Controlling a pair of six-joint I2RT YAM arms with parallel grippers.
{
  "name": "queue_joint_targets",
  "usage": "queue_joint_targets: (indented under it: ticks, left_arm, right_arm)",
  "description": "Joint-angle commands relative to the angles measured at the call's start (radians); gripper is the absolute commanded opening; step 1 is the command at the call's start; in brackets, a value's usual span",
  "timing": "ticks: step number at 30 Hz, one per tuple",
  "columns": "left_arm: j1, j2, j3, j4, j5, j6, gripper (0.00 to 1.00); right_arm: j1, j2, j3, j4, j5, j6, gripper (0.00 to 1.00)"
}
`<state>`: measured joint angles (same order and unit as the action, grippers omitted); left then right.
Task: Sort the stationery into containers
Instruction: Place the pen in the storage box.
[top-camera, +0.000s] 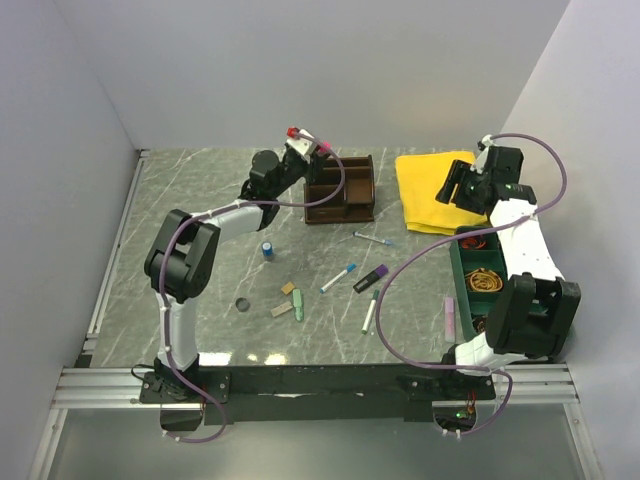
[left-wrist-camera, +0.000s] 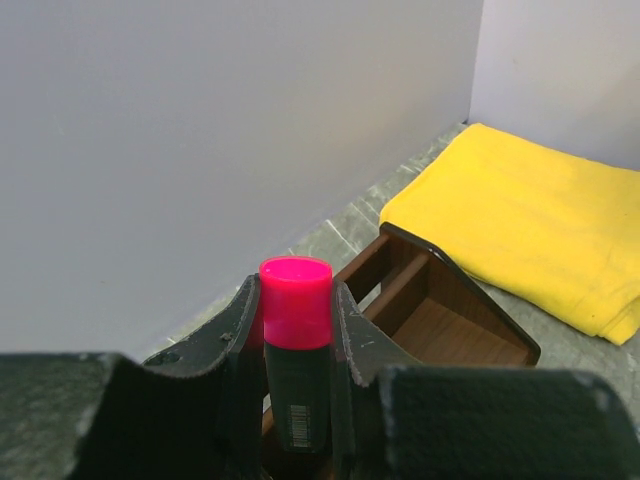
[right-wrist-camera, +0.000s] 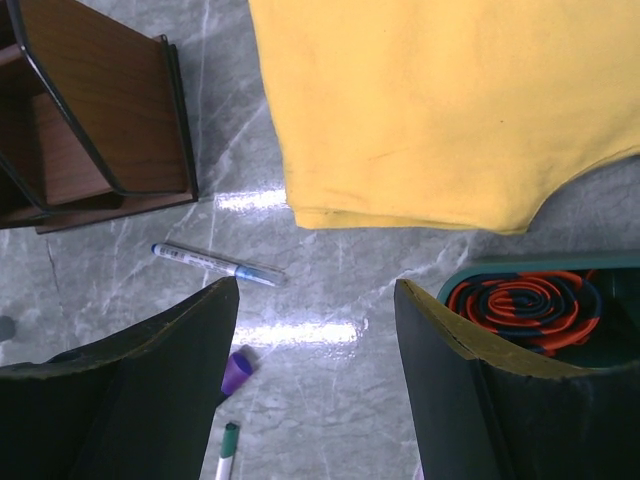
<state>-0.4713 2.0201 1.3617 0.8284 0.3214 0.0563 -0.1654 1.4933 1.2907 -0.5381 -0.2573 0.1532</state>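
At the edge of the wooden organiser (top-camera: 340, 190), our left gripper (left-wrist-camera: 296, 300) is clamped on a pink-capped marker (left-wrist-camera: 297, 355), cap outward, we judge for dropping into a compartment; our right gripper (right-wrist-camera: 315, 300) hangs wide open, empty.

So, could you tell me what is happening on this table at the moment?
The left hand grips a pink-capped marker right at the wooden organiser. The right hand hangs open and empty above the table, near the yellow cloth and green tray. Pens and erasers lie loose, unsorted.
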Motion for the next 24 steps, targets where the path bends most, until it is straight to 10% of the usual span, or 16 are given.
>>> queue_joint_targets:
  ticks: [1, 19, 22, 24]
  left_arm:
    - [0.011, 0.012, -0.006, 0.095, 0.039, -0.041, 0.01]
    - [0.025, 0.108, -0.042, 0.232, -0.048, -0.019, 0.04]
    - [0.034, 0.066, -0.056, 0.2, -0.047, -0.021, 0.42]
    - [0.036, 0.005, -0.068, 0.172, -0.018, -0.018, 0.5]
  right_arm:
    - [0.018, 0.001, 0.047, 0.006, 0.027, -0.041, 0.72]
    - [0.072, 0.033, 0.05, -0.016, 0.036, -0.064, 0.72]
    - [0.083, 0.039, 0.059, -0.011, 0.026, -0.061, 0.73]
    - [0.084, 0.045, 0.068, -0.01, 0.013, -0.054, 0.73]
